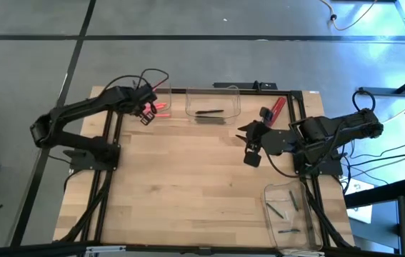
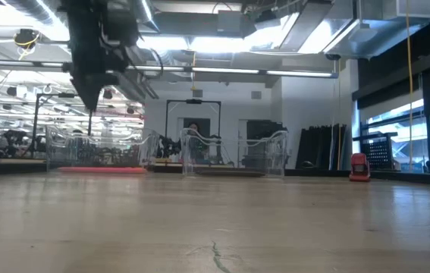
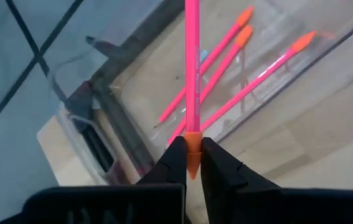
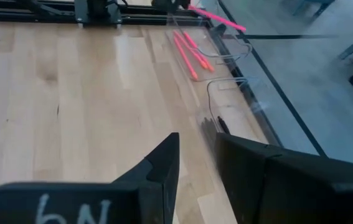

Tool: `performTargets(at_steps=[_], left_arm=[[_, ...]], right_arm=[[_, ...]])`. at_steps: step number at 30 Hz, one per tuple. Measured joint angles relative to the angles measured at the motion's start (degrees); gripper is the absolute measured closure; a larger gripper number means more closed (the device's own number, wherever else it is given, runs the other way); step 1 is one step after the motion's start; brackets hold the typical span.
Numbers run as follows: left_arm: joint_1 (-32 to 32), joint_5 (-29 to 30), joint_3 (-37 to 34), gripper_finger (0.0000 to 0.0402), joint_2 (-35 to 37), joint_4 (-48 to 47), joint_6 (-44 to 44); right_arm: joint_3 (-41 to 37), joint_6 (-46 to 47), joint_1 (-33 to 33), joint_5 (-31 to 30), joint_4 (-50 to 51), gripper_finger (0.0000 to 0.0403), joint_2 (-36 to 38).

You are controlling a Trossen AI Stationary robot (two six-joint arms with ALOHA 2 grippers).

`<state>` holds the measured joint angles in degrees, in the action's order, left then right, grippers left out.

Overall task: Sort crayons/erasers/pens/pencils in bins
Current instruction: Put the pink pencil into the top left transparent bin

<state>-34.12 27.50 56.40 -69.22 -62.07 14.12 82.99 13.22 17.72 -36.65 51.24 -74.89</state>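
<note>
Three pink sticks [image 3: 226,62] were seen in the far left bin [image 1: 161,100], pens [image 1: 209,112] in the middle bin [image 1: 213,102], while a fourth pink stick [image 3: 192,68] was pinched above the former by the left gripper [image 3: 192,165]; the right gripper [image 4: 195,163], parted, was held over the table [image 1: 188,185].

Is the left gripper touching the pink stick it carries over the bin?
Touching. The left wrist view shows the left gripper with both fingers pressed on the orange end of the pink stick, above the bin.
</note>
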Motion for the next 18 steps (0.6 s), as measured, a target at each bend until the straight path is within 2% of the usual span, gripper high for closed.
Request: performTargets(at_steps=[8, 18], left_arm=[[-4.4, -1.8, -5.7, 0.0388, -5.9, 3.5, -3.0], [-5.9, -1.1, -6.5, 0.0387, -10.3, 7.9, -5.7]], right_arm=[[0.0, 0.0, 0.0, 0.4, 0.0, 0.0297, 0.0], [0.0, 0.0, 0.0, 0.3, 0.0, 0.0297, 0.0]])
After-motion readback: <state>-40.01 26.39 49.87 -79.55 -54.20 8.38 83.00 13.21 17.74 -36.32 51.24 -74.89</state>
